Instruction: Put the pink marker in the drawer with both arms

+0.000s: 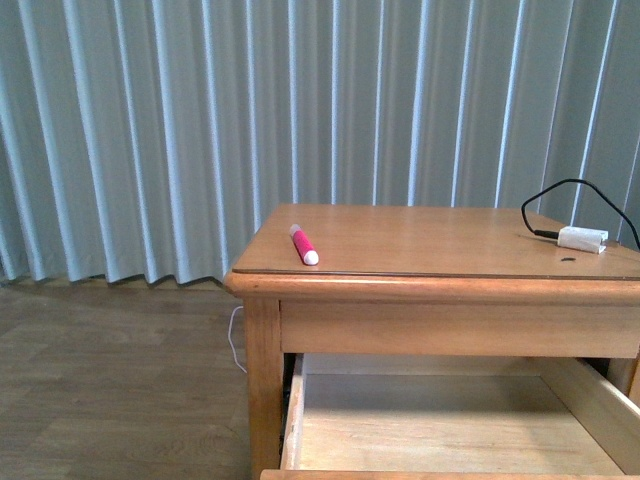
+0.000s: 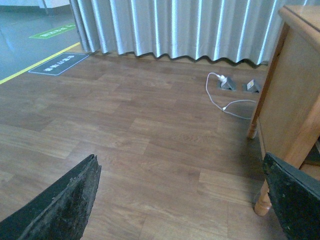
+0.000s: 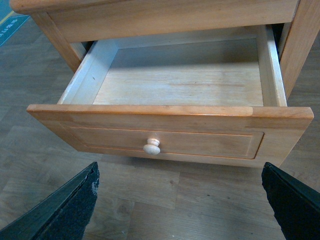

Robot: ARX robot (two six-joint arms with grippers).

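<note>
In the front view you see the pink marker [image 1: 304,245] lying on the nightstand [image 1: 430,240] top, near its front left corner. The drawer [image 1: 450,425] below stands pulled out. In the left wrist view your left gripper [image 2: 179,156] hangs over the floor [image 2: 150,130] beside the nightstand, fingers spread wide. In the right wrist view your right gripper [image 3: 179,165] is spread wide too, just before the drawer's knob [image 3: 151,146].
</note>
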